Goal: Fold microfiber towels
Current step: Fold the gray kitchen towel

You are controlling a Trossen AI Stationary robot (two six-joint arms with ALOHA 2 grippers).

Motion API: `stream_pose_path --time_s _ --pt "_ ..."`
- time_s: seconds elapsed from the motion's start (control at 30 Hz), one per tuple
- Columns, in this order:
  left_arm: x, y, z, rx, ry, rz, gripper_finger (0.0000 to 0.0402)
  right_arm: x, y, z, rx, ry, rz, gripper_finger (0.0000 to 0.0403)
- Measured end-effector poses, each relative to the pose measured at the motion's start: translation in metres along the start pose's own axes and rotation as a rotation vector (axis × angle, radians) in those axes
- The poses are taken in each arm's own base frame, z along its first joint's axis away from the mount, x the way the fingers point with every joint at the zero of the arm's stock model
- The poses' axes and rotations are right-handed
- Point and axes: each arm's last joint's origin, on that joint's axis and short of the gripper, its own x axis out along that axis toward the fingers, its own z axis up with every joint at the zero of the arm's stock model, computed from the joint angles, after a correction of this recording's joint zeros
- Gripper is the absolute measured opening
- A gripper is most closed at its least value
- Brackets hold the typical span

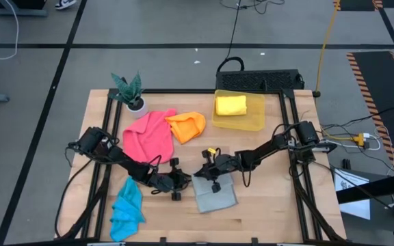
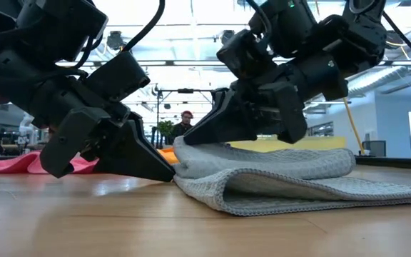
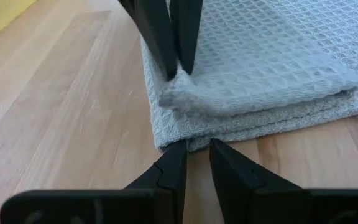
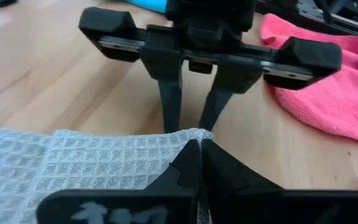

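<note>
The grey towel (image 1: 217, 195) lies folded over in two layers on the table's near middle. My right gripper (image 1: 202, 174) is shut on its upper layer's left corner. My left gripper (image 1: 182, 182) is open just left of that corner, its fingertips (image 3: 179, 149) low at the towel's left edge (image 3: 166, 140). The pink towel (image 1: 149, 137) and the orange towel (image 1: 187, 126) lie crumpled at the far left-middle. The blue towel (image 1: 126, 208) lies crumpled near the front left. The yellow towel (image 1: 230, 104) lies folded in the bin. My right gripper pinches the upper layer's corner (image 4: 188, 134) between its two fingertips, slanting down from the table's right. The corner is raised a little (image 3: 176, 87), and the rest of that layer lies on the lower one. Whether my left gripper's open fingers touch the towel's edge, I cannot tell.
A translucent yellow bin (image 1: 255, 121) stands at the far middle-right. A small potted plant (image 1: 132, 92) stands at the far left corner. A person (image 2: 185, 123) shows far off in the room behind. Bare wood lies at the table's front right (image 1: 272, 212).
</note>
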Motion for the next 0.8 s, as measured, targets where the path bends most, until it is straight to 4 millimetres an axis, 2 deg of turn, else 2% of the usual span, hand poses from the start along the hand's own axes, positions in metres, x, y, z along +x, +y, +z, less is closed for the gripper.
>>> stream_pose_path --time_s 0.2,0.37,0.47,0.6,0.8 --pt "0.000 0.000 0.000 0.001 -0.001 0.000 0.0076 0.001 -0.001 -0.003 0.025 0.008 0.000 0.0003" --pt "0.000 0.000 0.000 0.001 -0.002 0.000 0.0076 0.008 0.001 -0.013 0.056 0.018 -0.001 0.0011" --pt "0.000 0.000 0.000 0.001 -0.003 0.000 0.0076 0.009 -0.001 -0.016 0.059 0.036 -0.065 0.0023" --pt "0.000 0.000 0.000 0.000 -0.004 0.000 0.0076 0.008 -0.003 -0.017 0.057 0.073 -0.123 0.0051" --pt "0.000 0.000 0.000 -0.003 0.000 0.000 0.0076 -0.003 -0.004 -0.010 0.070 0.139 -0.109 0.0120"
